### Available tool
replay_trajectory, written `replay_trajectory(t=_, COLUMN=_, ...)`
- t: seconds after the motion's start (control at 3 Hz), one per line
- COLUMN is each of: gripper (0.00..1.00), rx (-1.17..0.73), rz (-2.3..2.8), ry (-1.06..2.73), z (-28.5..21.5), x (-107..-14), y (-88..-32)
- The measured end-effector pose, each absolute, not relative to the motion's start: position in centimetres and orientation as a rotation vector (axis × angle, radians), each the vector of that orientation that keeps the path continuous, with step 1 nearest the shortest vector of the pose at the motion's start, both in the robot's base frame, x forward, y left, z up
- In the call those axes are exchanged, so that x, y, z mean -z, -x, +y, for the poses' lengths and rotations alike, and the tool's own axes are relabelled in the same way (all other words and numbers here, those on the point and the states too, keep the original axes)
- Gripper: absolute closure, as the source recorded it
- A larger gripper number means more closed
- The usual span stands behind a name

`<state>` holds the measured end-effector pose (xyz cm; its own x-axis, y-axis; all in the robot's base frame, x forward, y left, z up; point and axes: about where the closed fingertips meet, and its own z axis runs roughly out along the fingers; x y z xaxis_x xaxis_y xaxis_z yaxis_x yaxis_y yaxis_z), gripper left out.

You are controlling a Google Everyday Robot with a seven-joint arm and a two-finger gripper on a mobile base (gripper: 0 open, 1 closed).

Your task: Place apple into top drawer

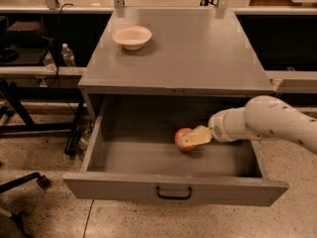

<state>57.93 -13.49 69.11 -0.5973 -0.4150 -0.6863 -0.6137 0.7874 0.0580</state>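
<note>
**Operator:** Where was my apple in the camera view?

**Observer:** Your apple [180, 135] was inside the top drawer [124, 185], on its grey floor. It was a little right of the middle and nearer the front panel than the back.

**Operator:** And the drawer?

**Observer:** It stood wide open under the cabinet top [198, 53], with its black handle [174, 193] at the centre of the front panel.

**Operator:** Where was my gripper?

**Observer:** Your gripper [195, 137] was down in the drawer, reaching in from the right at the end of the white arm [270, 120]. The arm crossed over the drawer's right wall. The gripper's pale tip lay across the right side of the apple, touching it as far as the view showed. The jaws were spread open, not pinching the apple.

**Operator:** Anything else around?

**Observer:** You had a cream bowl [131, 36] upright on the cabinet top, near its back left corner and well apart from the apple. A water bottle [68, 56] stood on a low ledge to the left of the cabinet, above the speckled floor [44, 152].
</note>
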Motion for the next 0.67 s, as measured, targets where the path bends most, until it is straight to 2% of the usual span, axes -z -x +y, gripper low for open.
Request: replay_trajectory(t=0.67, gripper=0.00, rx=-0.391, rz=2.250, ry=0.674, z=-19.1, x=-74.3, y=-53.9)
